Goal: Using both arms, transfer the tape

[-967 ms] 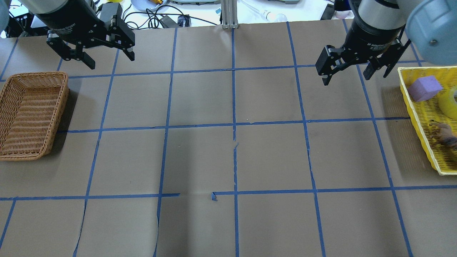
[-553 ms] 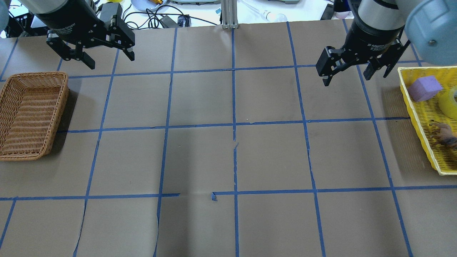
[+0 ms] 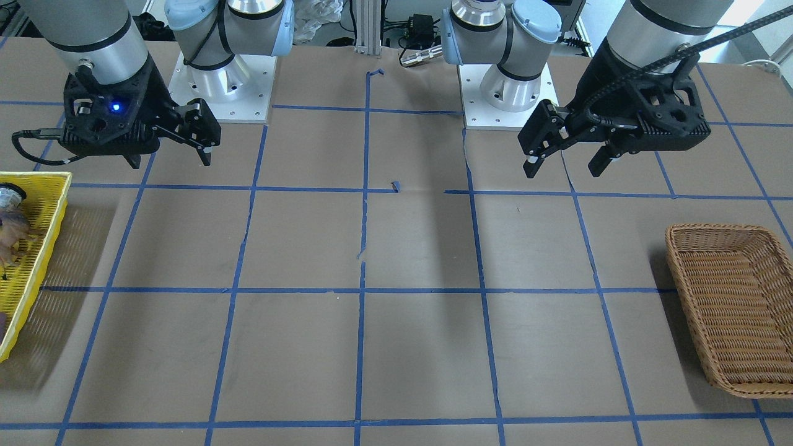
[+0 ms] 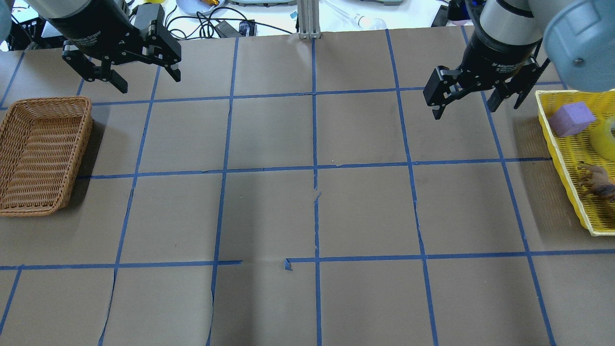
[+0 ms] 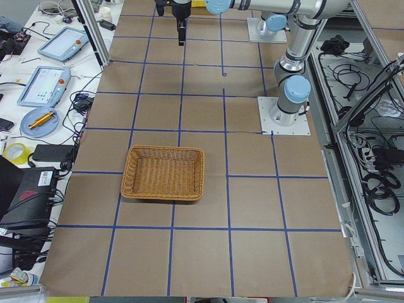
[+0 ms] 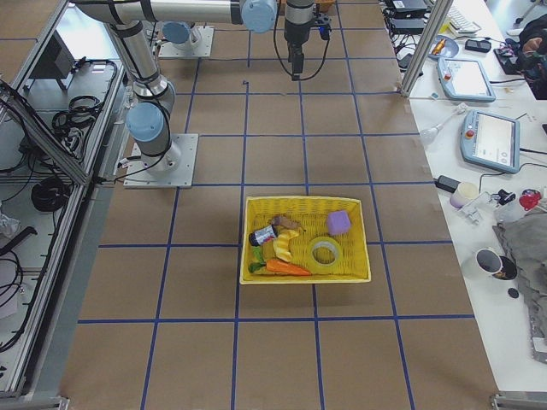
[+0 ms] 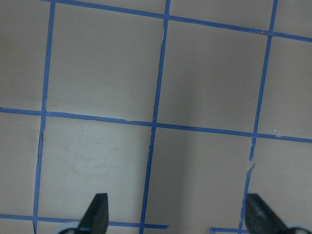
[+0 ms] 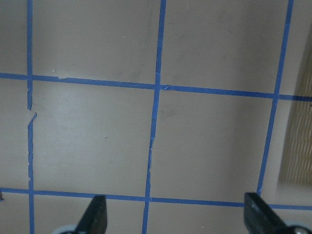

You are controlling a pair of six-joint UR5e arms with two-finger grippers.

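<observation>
The yellow tape roll (image 4: 606, 137) lies flat in the yellow basket (image 4: 557, 144) at the table's right end. In the exterior right view the tape (image 6: 326, 253) sits among other items in that basket. My right gripper (image 4: 465, 110) is open and empty, hovering above the table left of the yellow basket. It also shows in the front-facing view (image 3: 168, 162) and the right wrist view (image 8: 175, 209). My left gripper (image 4: 150, 82) is open and empty, hovering at the far left near the wicker basket (image 4: 48, 100). It also shows in the front-facing view (image 3: 562, 172).
The wicker basket (image 3: 712, 230) holds nothing. The yellow basket also holds a purple block (image 4: 571, 118), a toy animal (image 4: 596, 180) and a carrot (image 6: 286, 267). Blue tape lines grid the brown table. Cables and devices lie beyond the far edge.
My right gripper has moved down very slightly, still open. The left arm has not moved.
</observation>
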